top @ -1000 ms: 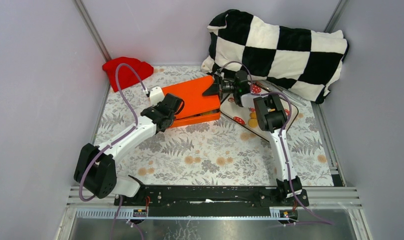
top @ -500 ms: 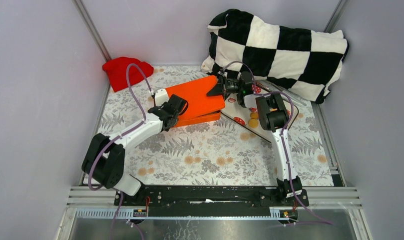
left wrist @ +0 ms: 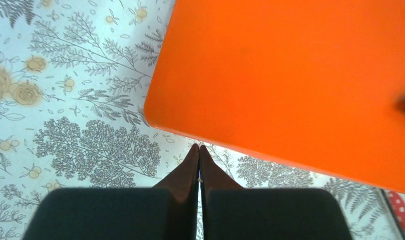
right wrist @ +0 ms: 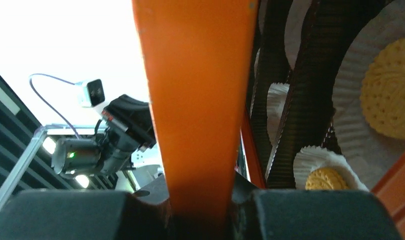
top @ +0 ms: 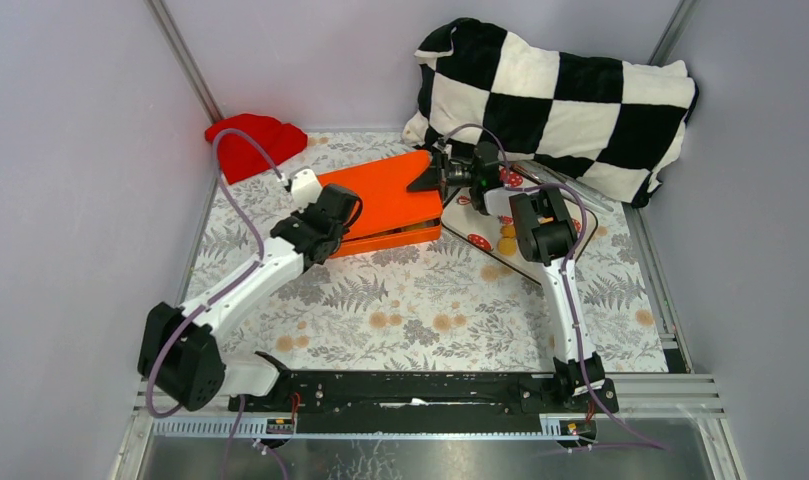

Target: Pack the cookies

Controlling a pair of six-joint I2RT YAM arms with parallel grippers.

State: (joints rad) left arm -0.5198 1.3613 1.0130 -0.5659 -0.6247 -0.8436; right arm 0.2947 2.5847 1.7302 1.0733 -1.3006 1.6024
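cookies (right wrist: 390, 90) in paper cups (right wrist: 314, 156) inside orange box (top: 392, 241), lid (right wrist: 200, 100) held in right gripper (top: 428, 180) (left gripper (left wrist: 198, 165) closed, empty)

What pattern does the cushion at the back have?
The cushion has black and white checks, best seen in the top external view.

Table: floral-printed tablecloth (top: 430, 310) lies under everything
Far left corner: crumpled red cloth (top: 252, 143), apart from the box
Far right: black-and-white checked cushion (top: 555, 105) against the back wall, behind the tray
Middle, far half: shallow orange plastic box base (top: 400, 238) with the flat orange plastic lid (top: 380, 192) over it
Right of the box: white mushroom-printed tray (top: 488, 225) just beside its right end, with round golden cookies (top: 507, 245) on it
Inside the box: more cookies (right wrist: 390, 95) in white pleated paper cups (right wrist: 353, 135), under the lid
Right gripper (top: 432, 177): at the lid's far right corner, lid edge between its fingers
Left gripper (left wrist: 198, 152): over the tablecloth at the lid's near left edge; closed, holding nothing
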